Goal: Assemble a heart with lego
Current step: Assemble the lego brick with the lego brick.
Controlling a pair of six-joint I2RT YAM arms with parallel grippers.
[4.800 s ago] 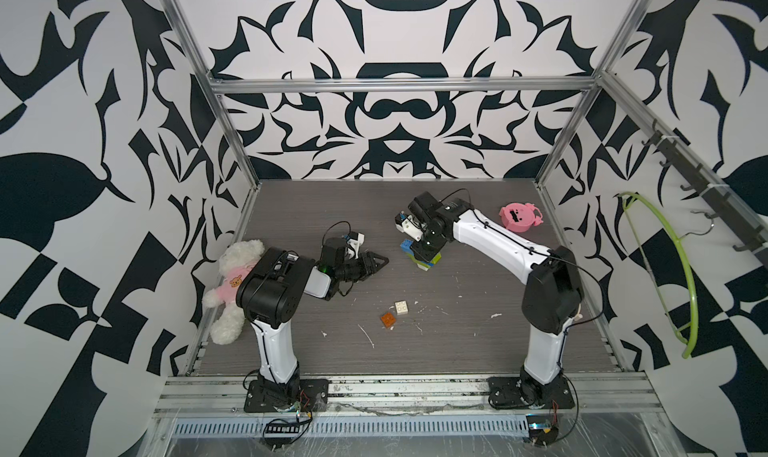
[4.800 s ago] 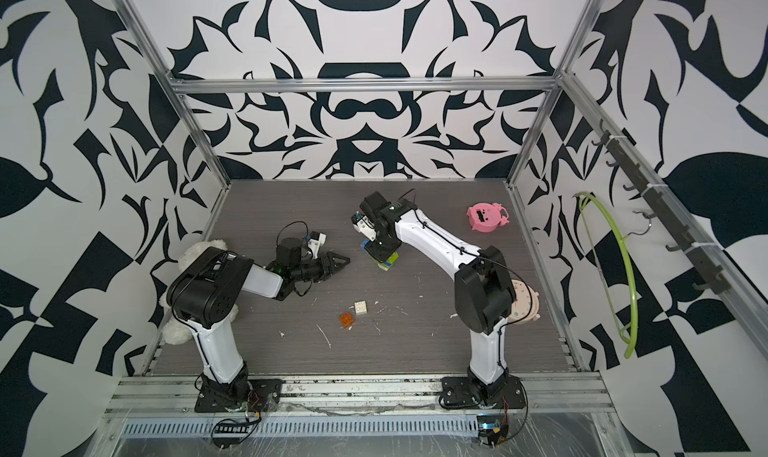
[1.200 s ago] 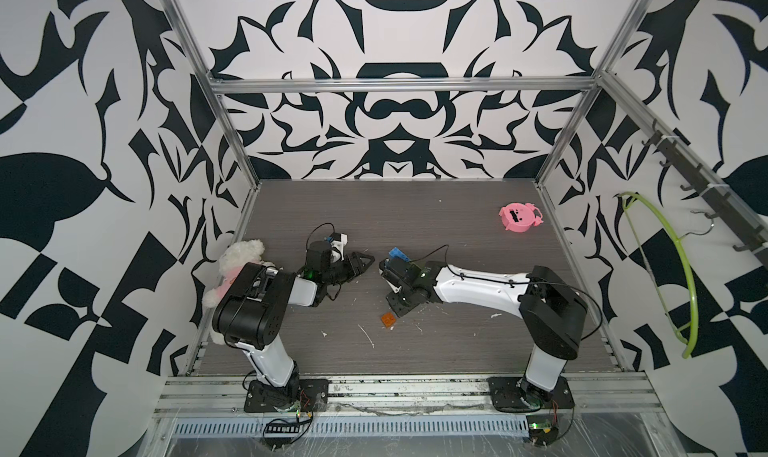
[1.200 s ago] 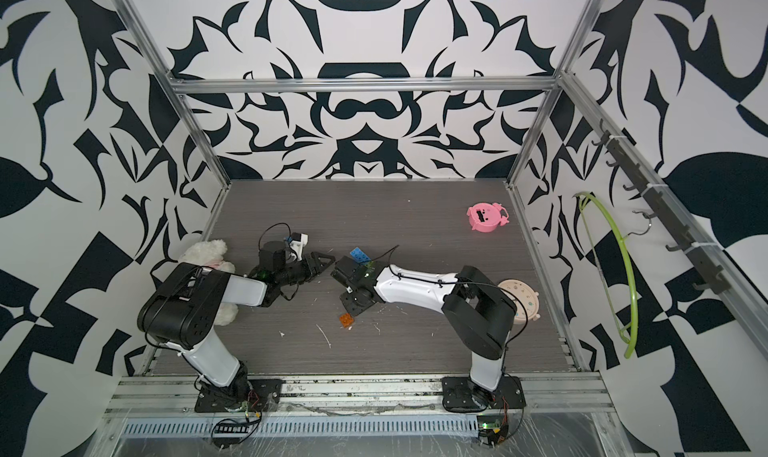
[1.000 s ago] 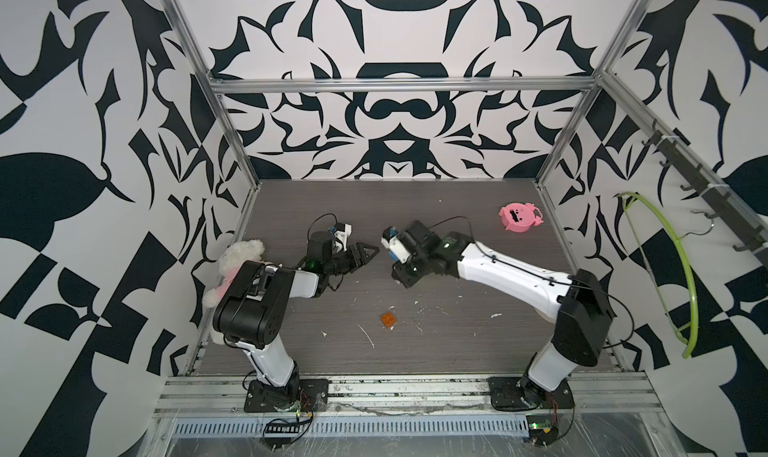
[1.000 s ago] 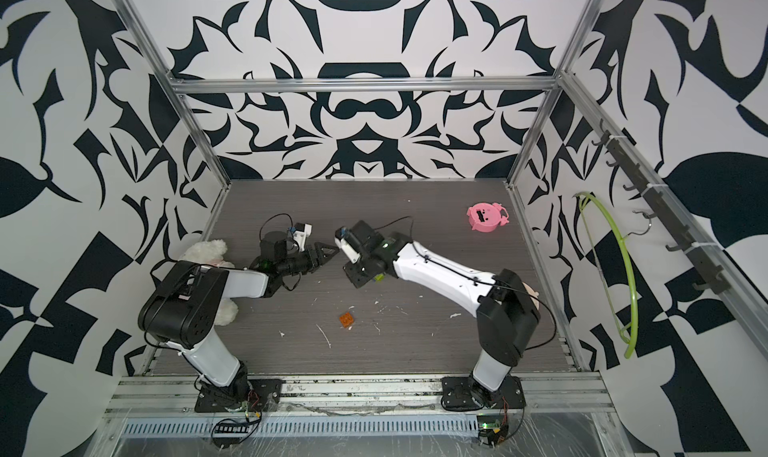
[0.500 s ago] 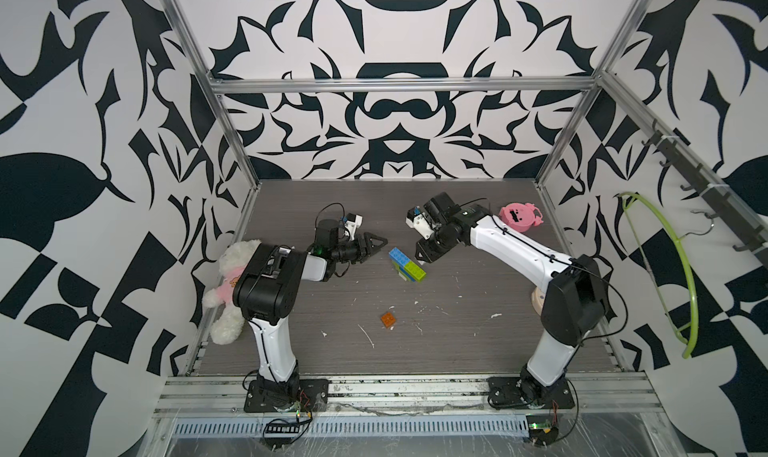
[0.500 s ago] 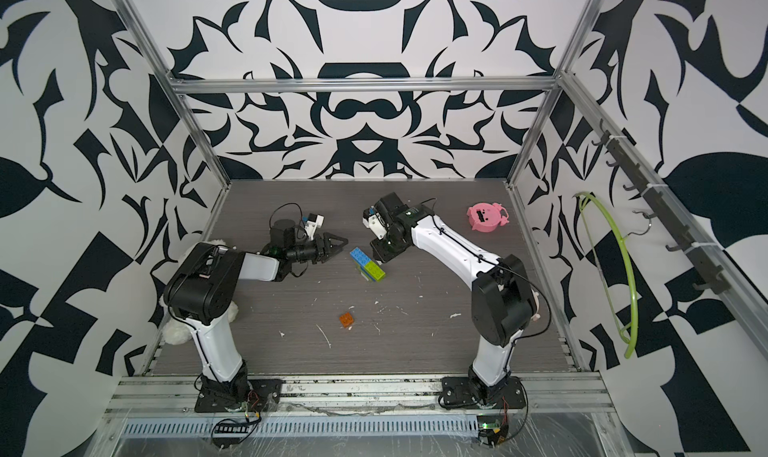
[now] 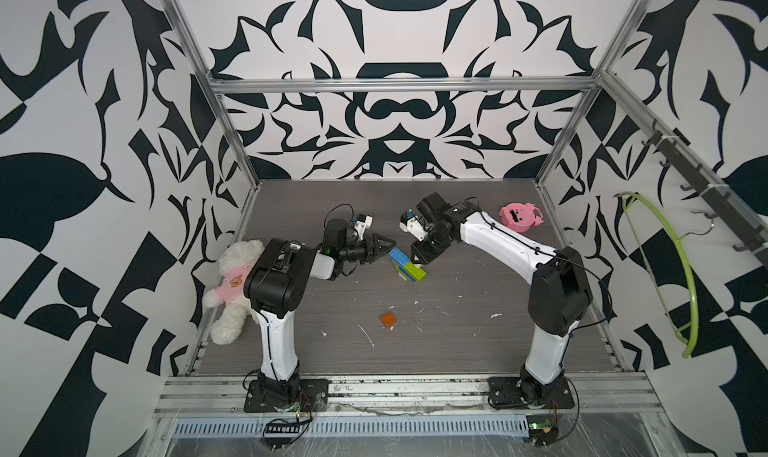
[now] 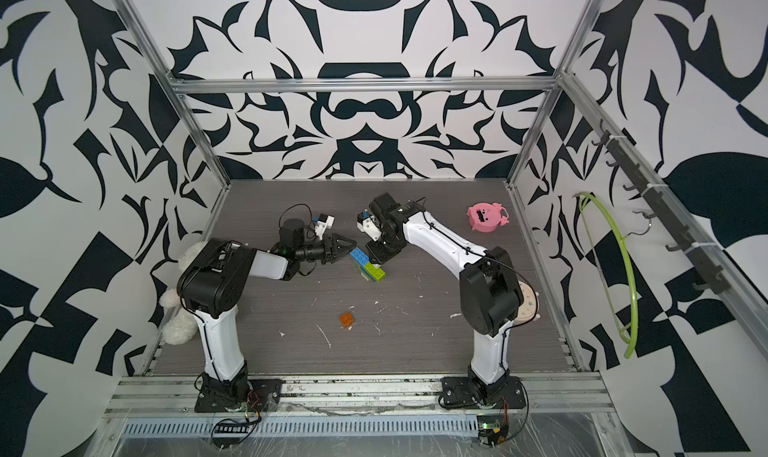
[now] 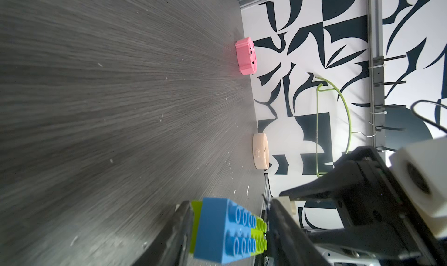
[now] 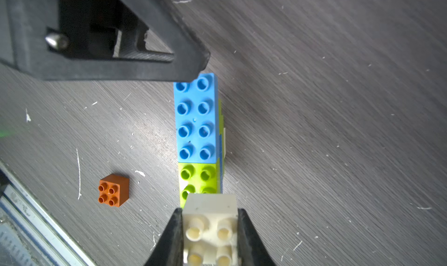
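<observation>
Heart (image 9: 407, 264) lies on the grey table (image 9: 457, 334), between the two arms. It is a stepped stack with the blue brick (image 12: 196, 117) on top and the lime green brick (image 12: 198, 177) showing at the end beside it. The lower layers are too hidden to tell apart.

Left gripper (image 9: 388, 244): turned on its side, reaching in at the blue end. In the left wrist view the jaws stand partly apart with the end of the stack between them, one finger (image 11: 180, 231) at its underside, the other just beside the studs. Cannot tell whether they pinch it.

Right gripper (image 12: 209, 211): jaws closed on a white brick (image 12: 209, 231), studs facing the wrist camera. The white brick sits over the lime green end of the heart; contact not discernible.

Orange brick (image 9: 388, 318) — loose on the table, studs up, apart from the heart, nearer the arm bases.

Pink round toy (image 9: 519, 218) near the far right corner; plush bear (image 9: 232, 284) at the left edge.
</observation>
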